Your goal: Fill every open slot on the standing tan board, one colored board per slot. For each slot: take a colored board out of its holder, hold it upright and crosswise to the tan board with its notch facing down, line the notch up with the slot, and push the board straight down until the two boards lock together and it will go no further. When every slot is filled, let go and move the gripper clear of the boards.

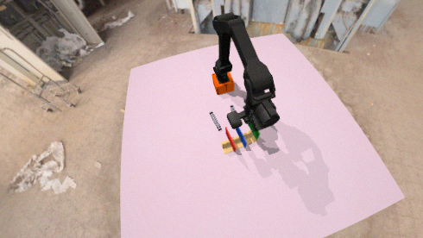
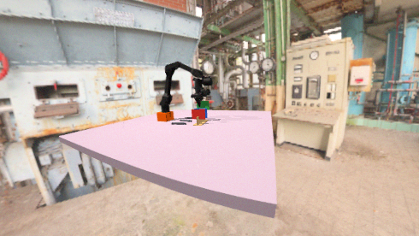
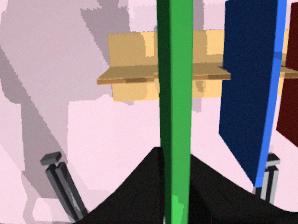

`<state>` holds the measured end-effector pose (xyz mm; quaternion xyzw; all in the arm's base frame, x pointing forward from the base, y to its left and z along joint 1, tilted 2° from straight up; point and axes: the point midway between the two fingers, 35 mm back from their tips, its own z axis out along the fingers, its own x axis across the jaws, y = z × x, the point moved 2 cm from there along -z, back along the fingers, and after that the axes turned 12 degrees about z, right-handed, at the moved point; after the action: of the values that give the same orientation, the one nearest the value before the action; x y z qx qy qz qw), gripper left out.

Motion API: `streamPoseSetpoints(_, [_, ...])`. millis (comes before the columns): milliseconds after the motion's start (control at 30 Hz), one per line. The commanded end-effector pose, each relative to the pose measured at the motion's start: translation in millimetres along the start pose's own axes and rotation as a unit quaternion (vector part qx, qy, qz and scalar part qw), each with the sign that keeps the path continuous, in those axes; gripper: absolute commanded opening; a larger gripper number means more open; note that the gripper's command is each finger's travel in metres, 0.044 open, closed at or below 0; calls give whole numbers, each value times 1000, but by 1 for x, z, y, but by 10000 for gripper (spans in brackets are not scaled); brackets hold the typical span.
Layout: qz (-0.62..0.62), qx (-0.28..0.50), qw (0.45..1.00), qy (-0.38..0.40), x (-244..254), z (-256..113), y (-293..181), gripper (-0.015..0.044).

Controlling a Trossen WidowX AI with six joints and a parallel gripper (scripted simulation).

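black tool (image 1: 255, 126) (image 2: 199, 104) (image 3: 166, 155) clenched on upright green rectangular board (image 1: 255, 131) (image 2: 205, 104) (image 3: 181, 100), in wrist view crosswise over slotted tan board (image 1: 225, 147) (image 2: 199, 121) (image 3: 134, 76), in exterior view higher than red rectangular board (image 1: 230, 139) (image 2: 198, 114) (image 3: 290, 110)

Stretches out flat as a pale pink tabletop (image 1: 173, 185) (image 2: 192, 162) (image 3: 120, 125), greyish at its thick edge. Carries the tan board (image 1: 225, 147) (image 2: 200, 121) (image 3: 132, 73), slim dark holders (image 1: 215, 121) (image 2: 179, 123) (image 3: 65, 182) near it, and an orange base (image 1: 229, 89) (image 2: 162, 116).

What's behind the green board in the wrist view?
Behind the green board: the tan board, showing on both sides. The stretch directly behind is covered, so any slot there can't be seen.
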<state>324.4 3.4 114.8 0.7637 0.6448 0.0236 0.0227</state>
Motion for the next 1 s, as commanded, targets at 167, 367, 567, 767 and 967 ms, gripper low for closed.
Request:
streamPoseSetpoints(167, [-3,2,1000,1,0,16,-2,0])
streamPoseSetpoints(367, [-3,2,1000,1,0,18,-2,0])
streamPoseSetpoints(567, [-3,2,1000,1,0,21,-2,0])
streamPoseSetpoints(767, [-3,2,1000,1,0,24,-2,0])
streamPoseSetpoints(967, [-3,2,1000,1,0,27,-2,0])
